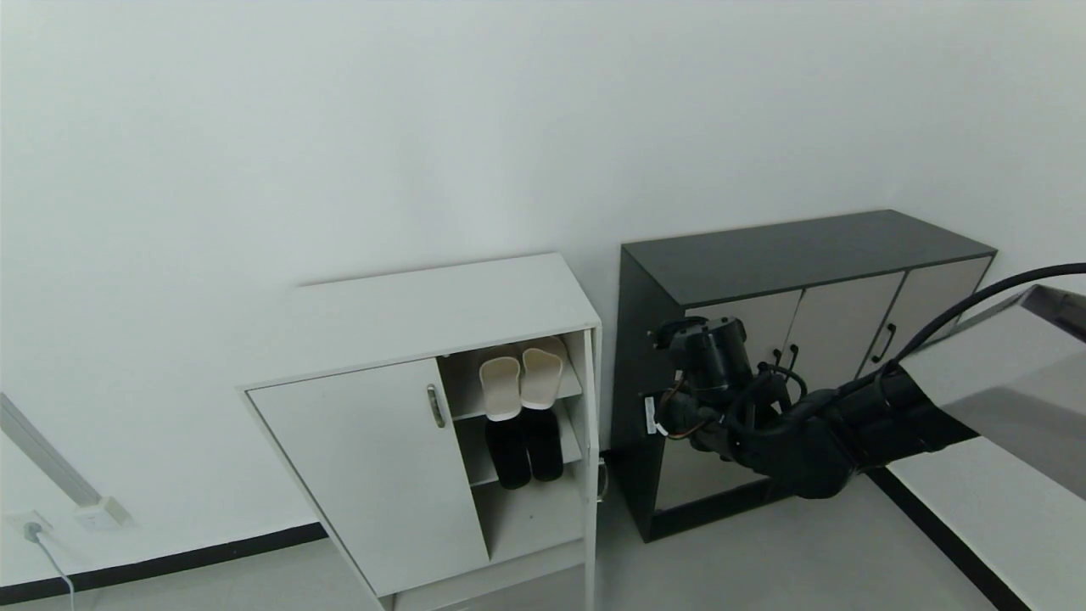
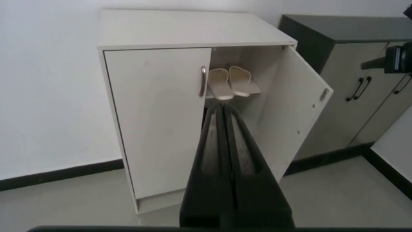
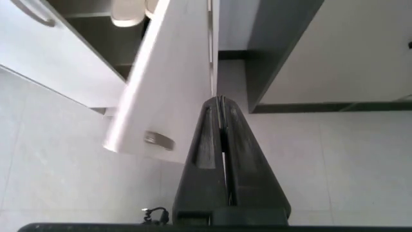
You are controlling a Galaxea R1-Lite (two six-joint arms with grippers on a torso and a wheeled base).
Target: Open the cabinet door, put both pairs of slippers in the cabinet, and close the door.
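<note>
left gripper [image 2: 223,108]: clenched, its two fingers pressed together with nothing between them; it hangs in front of the white cabinet [image 2: 161,29] and points at the place where the closed door meets the open compartment.
right gripper [image 3: 221,102]: also clenched and empty; it is at the open side of the white cabinet, near the free edge of the open door; whether it touches the door i cannot tell.
right arm [image 1: 789,441]: low, to the right of the white cabinet, in front of the dark cabinet.
open door [image 2: 299,109]: swung outward from the right side of the white cabinet; the handle of the open door [image 2: 324,94] sits near its free edge.
closed door [image 1: 373,475]: covers the left half of the white cabinet; the handle of the closed door [image 1: 434,406] stands upright at its inner edge.
white slippers [image 1: 520,383]: a pair side by side on the upper shelf, inside the open right half of the white cabinet.
black slippers [image 1: 526,450]: a pair side by side on the shelf directly under the white slippers, in the same half.
dark cabinet [image 1: 806,255]: just beside the white cabinet on its right, against the same wall, its grey doors closed.
wall socket [image 1: 30,528]: low on the wall, well apart to the left of the white cabinet, with a plug and a cable in it.
</note>
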